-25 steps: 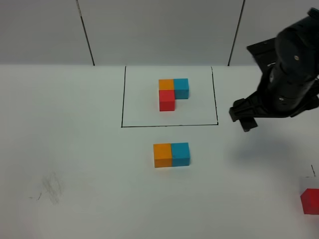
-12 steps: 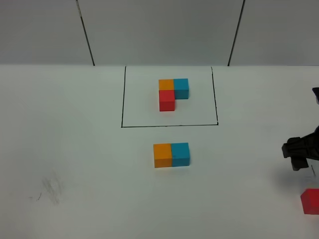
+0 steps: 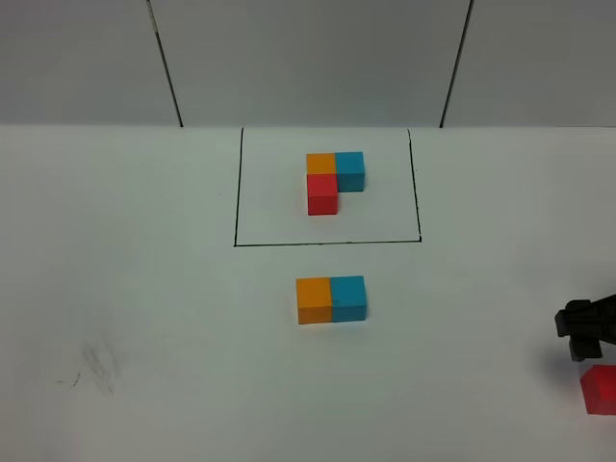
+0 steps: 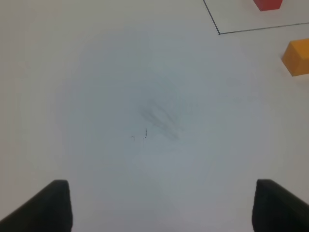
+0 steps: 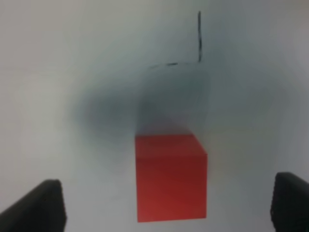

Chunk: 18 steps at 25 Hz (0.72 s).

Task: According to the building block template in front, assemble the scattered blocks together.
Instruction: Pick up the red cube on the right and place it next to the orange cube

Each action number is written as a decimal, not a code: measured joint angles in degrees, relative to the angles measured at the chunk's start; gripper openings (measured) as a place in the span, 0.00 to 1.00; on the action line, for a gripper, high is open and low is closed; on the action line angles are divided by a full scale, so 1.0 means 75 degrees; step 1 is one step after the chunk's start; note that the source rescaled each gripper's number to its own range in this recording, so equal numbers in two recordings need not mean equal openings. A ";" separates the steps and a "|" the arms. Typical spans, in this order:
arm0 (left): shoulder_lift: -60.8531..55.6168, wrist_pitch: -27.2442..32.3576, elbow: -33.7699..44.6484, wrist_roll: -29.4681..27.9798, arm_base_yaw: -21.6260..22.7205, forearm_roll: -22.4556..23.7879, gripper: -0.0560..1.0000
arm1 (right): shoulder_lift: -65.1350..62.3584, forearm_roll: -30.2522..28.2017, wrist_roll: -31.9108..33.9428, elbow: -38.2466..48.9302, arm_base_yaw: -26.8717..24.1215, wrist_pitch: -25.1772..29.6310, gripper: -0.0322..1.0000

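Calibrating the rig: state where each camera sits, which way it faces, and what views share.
Exterior high: mounted high, looking down on the white table, black-outlined orange, blue and red cube trio; right claw at the edge.
Left wrist: on the left arm, facing smudged table; open left claw shows.
Right wrist: on the right arm, facing the loose red cube; open claw fingertips show.
Shared: exterior and right wrist both show that cube.
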 joint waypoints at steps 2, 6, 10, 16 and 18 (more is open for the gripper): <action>0.0000 0.0000 0.0000 0.0000 0.0000 0.0000 0.98 | 0.0000 0.0052 -0.0025 0.0104 -0.0083 -0.0134 0.91; 0.0000 0.0000 0.0000 0.0000 0.0000 0.0000 0.98 | -0.0005 0.0104 -0.0105 0.0405 -0.0236 -0.0482 0.91; 0.0000 0.0000 0.0000 0.0000 0.0000 0.0000 0.98 | 0.0059 0.0120 -0.0113 0.0496 -0.0251 -0.0590 0.91; 0.0000 0.0000 0.0000 0.0000 0.0000 0.0000 0.98 | 0.0580 0.0285 -0.0159 0.0496 -0.0251 -0.0743 0.91; 0.0000 0.0000 0.0000 0.0000 0.0000 0.0000 0.98 | 0.0660 0.0285 -0.0166 0.0496 -0.0251 -0.0803 0.91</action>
